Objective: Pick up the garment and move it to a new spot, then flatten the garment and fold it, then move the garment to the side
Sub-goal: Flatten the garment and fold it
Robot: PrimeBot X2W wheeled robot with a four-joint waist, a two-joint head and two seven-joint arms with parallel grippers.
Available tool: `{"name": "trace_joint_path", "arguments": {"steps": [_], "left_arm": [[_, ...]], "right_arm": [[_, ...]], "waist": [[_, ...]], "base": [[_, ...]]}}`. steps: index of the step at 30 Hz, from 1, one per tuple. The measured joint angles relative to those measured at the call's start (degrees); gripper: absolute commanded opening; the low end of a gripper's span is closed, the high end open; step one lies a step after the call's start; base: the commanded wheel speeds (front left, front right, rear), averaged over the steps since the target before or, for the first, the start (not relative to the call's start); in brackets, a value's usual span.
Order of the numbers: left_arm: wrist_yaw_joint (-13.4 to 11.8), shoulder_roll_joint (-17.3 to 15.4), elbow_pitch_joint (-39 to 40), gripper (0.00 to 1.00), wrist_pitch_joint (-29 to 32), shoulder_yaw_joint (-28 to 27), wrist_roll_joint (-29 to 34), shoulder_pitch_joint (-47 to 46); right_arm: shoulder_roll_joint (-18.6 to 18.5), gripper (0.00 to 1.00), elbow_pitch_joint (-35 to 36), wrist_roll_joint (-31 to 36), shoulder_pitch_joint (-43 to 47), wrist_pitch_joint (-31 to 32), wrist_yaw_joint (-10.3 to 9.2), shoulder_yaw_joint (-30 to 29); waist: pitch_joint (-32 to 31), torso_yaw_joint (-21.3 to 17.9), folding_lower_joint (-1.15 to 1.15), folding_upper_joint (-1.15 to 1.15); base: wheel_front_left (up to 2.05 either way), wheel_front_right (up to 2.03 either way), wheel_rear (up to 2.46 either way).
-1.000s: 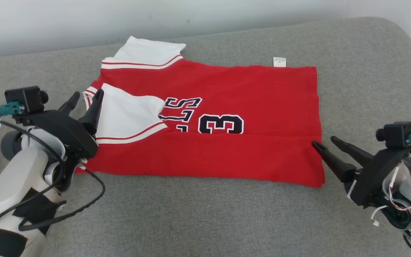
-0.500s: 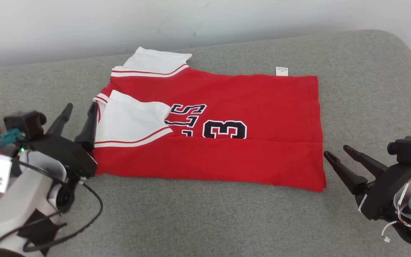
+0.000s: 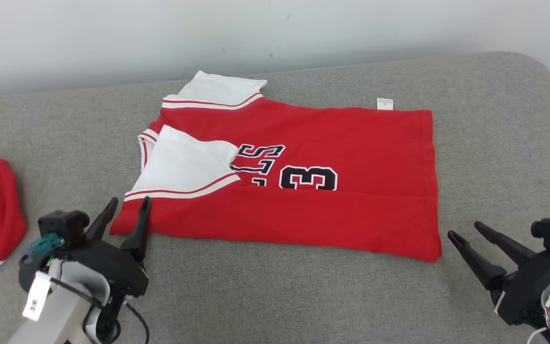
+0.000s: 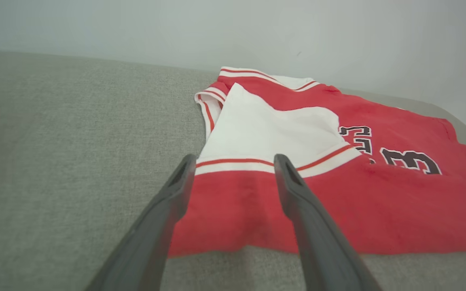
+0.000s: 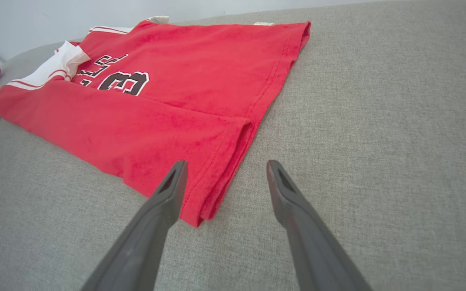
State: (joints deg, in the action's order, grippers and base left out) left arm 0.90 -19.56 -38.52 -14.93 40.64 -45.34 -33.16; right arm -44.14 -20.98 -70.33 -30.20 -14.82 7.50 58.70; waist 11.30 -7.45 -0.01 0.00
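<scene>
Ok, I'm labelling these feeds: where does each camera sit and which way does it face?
Head view: on the head, looking forward and down at the red jersey on the grey cushion; left gripper lower left, right gripper lower right.
Left wrist view: on the left wrist, along its own fingers toward the jersey's white-sleeved end.
Right wrist view: on the right wrist, along its own fingers toward the jersey's hem corner.
Both wrist views share the black number print.
</scene>
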Motion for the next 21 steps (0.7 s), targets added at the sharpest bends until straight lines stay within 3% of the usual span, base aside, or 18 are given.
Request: {"name": "trace_joint_path", "arguments": {"steps": [7,21], "left_arm": [[-1.4,-0.8,1.0,1.00,0.0,-0.1,0.1,2.8],[-2.3,-1.3,-0.7,1.00,0.3,0.7,0.3,4.1]], "right_arm": [[0.6,1.00,0.3,2.0,4.3,-0.1,0.00,-3.0],[6.6,1.00,-3.2,6.1,6.2,1.7,0.01,-5.0]], "waist": [[-0.1,0.2,0.00,0.00],[0.4,-0.1,0.01,0.00]], "base": [[0.00,0.00,0.00],[0.00,0.00,0.00]]}}
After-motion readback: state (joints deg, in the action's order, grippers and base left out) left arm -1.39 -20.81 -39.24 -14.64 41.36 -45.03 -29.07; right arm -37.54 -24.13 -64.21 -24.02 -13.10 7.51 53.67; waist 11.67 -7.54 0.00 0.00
